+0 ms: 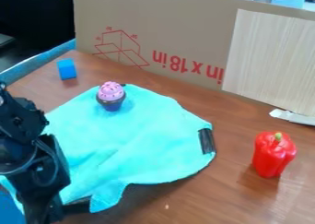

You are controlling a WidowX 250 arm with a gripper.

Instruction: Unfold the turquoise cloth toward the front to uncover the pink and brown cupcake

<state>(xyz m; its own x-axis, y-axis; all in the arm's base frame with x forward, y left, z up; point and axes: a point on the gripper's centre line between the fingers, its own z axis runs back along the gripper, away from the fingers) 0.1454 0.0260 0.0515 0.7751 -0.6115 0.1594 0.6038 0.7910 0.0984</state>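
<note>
The black gripper hangs low at the bottom left, over the near left edge of a turquoise cloth. Whether it touches the cloth I cannot tell. The cloth lies spread and slightly wrinkled on the brown table, with a black patch at its right edge. On its upper part stands a toy cupcake with pink frosting and a dark base. Behind the cloth, at the upper left, sits a small blue block. A red bell pepper stands upright on the wood at the right, apart from the cloth.
A cardboard panel with red print stands along the back of the table, a pale wood-grained sheet against its right part. White torn material lies at that sheet's foot. A blue edge borders the table at the upper left.
</note>
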